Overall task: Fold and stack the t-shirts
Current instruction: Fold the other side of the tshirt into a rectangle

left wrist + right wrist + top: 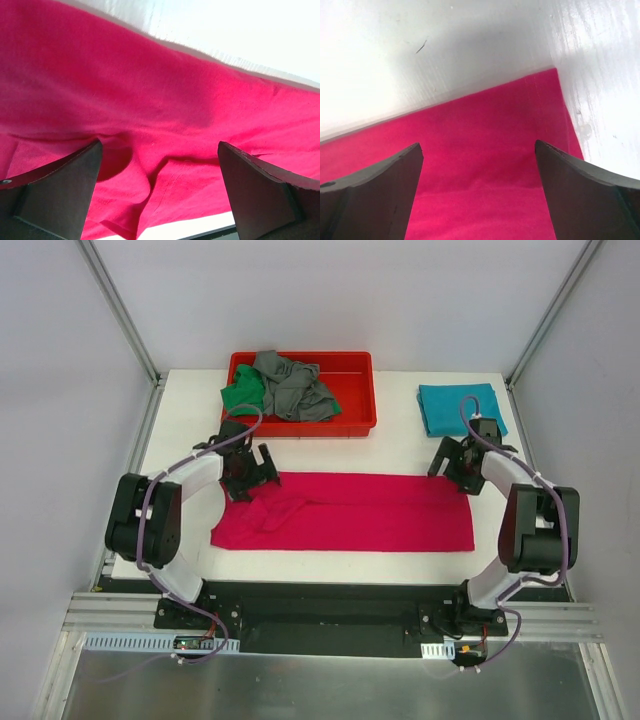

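On the table [400,445] the pink shirt [350,515] lies as a long band, its long axis going left to right between my two arms. The left gripper [252,472] hangs over its far left corner, where the cloth is wrinkled, the right gripper [457,462] over its flat far right corner. Both have jaws wide apart and hold nothing. I judge each arm is equally near to its own end.
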